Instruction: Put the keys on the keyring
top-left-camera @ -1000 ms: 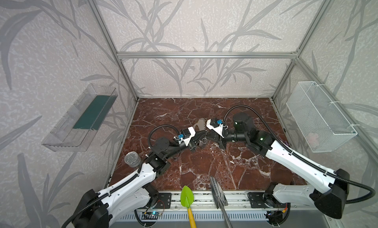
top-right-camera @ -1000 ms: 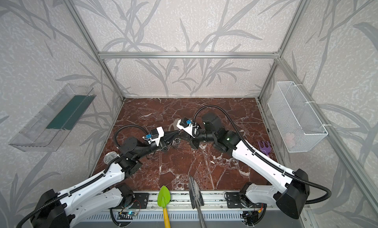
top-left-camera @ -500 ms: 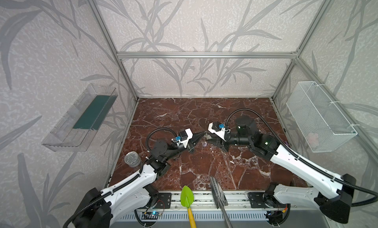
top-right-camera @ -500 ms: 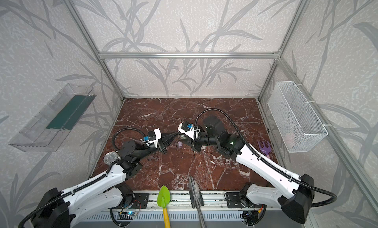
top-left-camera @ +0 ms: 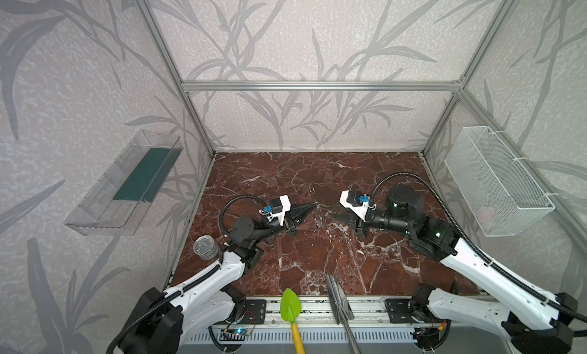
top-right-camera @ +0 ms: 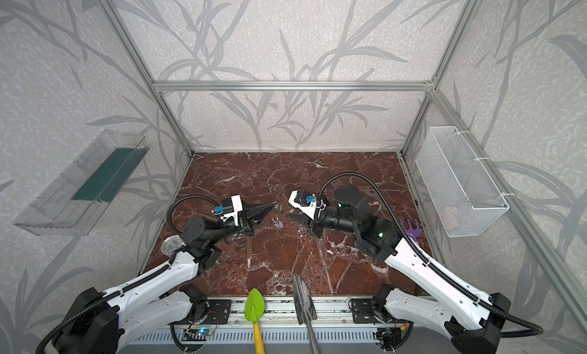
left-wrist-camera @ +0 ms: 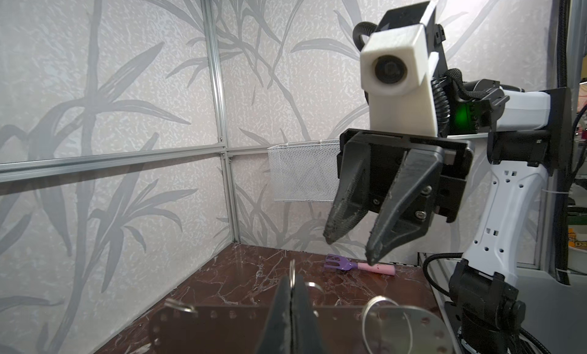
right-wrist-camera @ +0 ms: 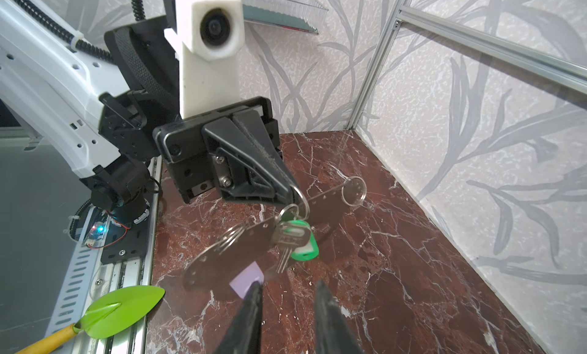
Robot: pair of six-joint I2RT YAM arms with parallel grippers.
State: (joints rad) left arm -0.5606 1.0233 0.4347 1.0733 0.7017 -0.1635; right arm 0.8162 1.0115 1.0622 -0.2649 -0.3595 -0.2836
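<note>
In both top views the left gripper (top-left-camera: 313,205), fingers pressed together, and the right gripper (top-right-camera: 290,216) face each other above the red-brown marble table (top-left-camera: 317,257).

In the left wrist view the right fingers stand apart, empty.

In the right wrist view the left gripper clamps a thin metal ring (right-wrist-camera: 301,198) carrying the flat grey perforated keyring tag (right-wrist-camera: 241,244), a silver green-headed key (right-wrist-camera: 293,241) and a lilac-headed key (right-wrist-camera: 246,279), mid-table.
</note>
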